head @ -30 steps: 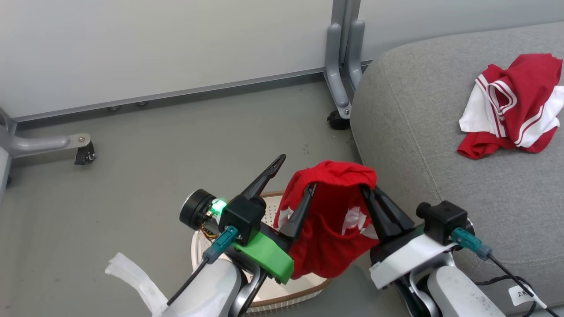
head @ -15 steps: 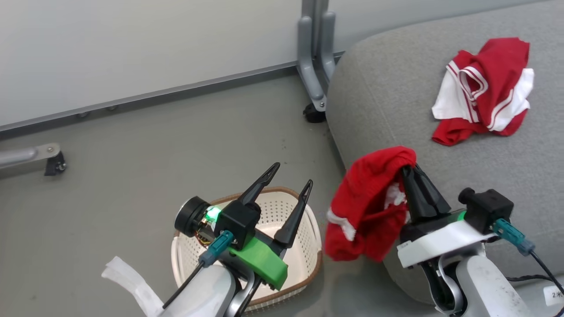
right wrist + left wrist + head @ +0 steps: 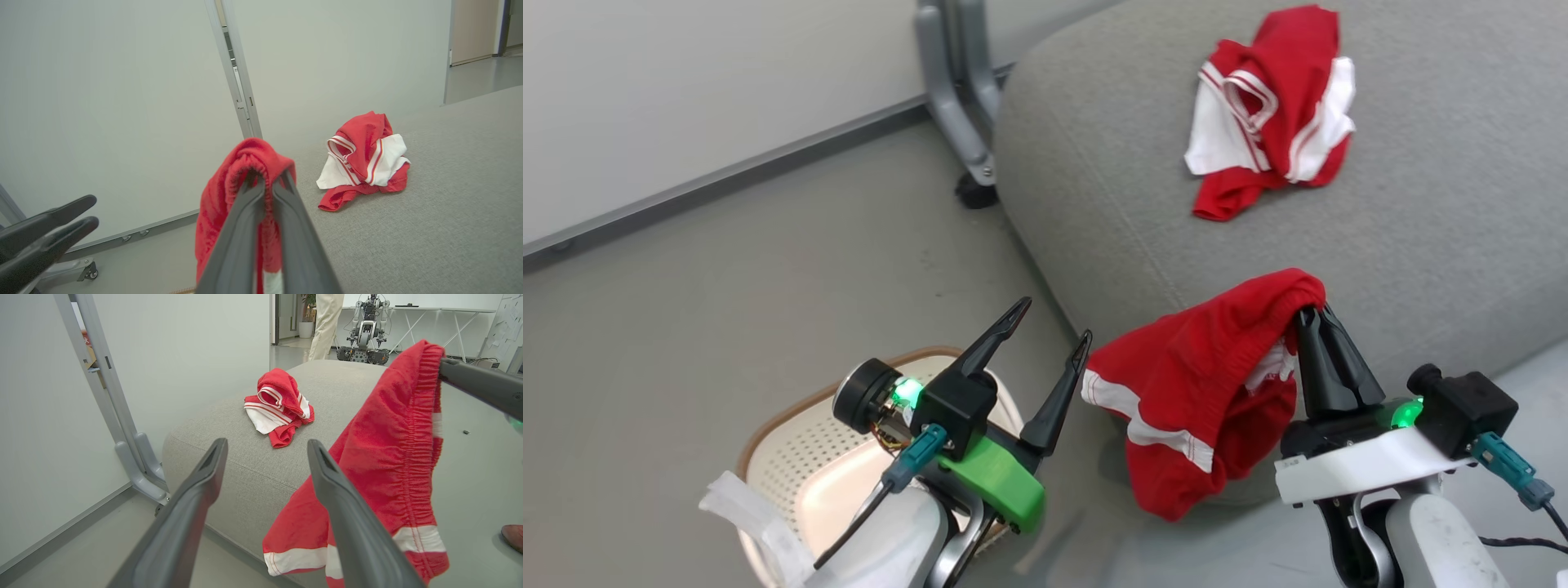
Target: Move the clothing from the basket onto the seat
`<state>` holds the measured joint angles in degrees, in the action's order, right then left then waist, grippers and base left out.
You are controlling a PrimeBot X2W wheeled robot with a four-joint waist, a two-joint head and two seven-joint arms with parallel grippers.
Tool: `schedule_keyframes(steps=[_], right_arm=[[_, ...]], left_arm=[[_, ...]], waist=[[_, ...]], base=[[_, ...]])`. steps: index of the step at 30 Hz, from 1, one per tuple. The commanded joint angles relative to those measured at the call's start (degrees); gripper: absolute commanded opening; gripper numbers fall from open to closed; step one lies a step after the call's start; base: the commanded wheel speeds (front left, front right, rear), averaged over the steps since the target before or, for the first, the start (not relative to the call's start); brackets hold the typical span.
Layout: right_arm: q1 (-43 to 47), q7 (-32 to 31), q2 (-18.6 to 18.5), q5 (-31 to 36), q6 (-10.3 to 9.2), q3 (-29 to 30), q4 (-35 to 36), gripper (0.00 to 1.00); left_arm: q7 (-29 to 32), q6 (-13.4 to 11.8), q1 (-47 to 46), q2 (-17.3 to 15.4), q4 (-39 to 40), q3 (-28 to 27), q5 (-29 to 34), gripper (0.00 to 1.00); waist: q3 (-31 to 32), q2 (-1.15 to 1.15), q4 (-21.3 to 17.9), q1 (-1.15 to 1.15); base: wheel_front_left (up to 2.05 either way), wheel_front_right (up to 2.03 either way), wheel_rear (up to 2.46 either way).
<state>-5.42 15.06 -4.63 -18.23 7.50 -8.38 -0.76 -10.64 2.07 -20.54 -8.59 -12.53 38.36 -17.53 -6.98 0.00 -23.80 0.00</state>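
Pinched shut on the gathered elastic waistband of the red shorts, the jaws of the right gripper hold that garment by a thin bunch of cloth. The rest hangs limp below and to the left, at the rounded near edge of the seat. Jaws of the left gripper stand wide apart, gripping nothing, just beside the shorts' white-striped hem and above the basket. Letting go here looks risky: most of the soft knit hangs off the cushion's curved edge, so its own weight could drag it down to the floor. The slim pinch could also slip off the stretchy band, or the hem could catch on the left finger. A crumpled red-and-white jersey lies well in on the grey woven upholstery. The basket is perforated cream plastic with a brown woven-look rim, partly hidden by the left arm.
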Motion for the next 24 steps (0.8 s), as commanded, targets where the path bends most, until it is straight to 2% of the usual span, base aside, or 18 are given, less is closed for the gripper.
schedule_keyframes(steps=[1, 9, 15, 21, 24], right_arm=[[0.7, 0.2, 0.3, 0.4, -0.02, 0.5, 0.9, 0.0], [4.0, 0.2, 1.5, 1.3, -0.01, 6.0, 5.0, 0.0], [3.6, 0.2, 1.7, 1.8, -0.01, 7.2, 6.7, 0.0], [-3.2, 0.2, 1.7, 2.0, -0.01, 7.3, 7.6, 0.0], [-9.5, 0.2, -0.7, 2.2, -0.02, 6.7, 7.4, 0.0]], left_arm=[[0.2, 0.1, -0.9, -0.8, 0.1, 0.0, 0.3, 1.0], [1.6, 2.6, -5.0, -0.1, -1.4, 3.0, 0.9, 1.0], [1.4, 3.6, -7.4, 0.5, -3.2, 4.5, 0.9, 1.0], [1.8, 3.2, -8.3, 0.0, -3.4, 5.1, 1.3, 1.0], [2.4, 2.4, -8.1, -0.9, -2.6, 5.2, 2.0, 1.0]], waist=[[-3.2, 0.0, -7.1, 0.0], [-7.3, 0.0, -8.5, 0.0], [-9.9, 0.0, -8.7, 0.0], [-13.5, 0.0, -8.6, 0.0], [-15.5, 0.0, -8.5, 0.0]], base=[[0.0, 0.0, 0.0], [0.0, 0.0, 0.0], [0.0, 0.0, 0.0], [0.0, 0.0, 0.0], [0.0, 0.0, 0.0]])
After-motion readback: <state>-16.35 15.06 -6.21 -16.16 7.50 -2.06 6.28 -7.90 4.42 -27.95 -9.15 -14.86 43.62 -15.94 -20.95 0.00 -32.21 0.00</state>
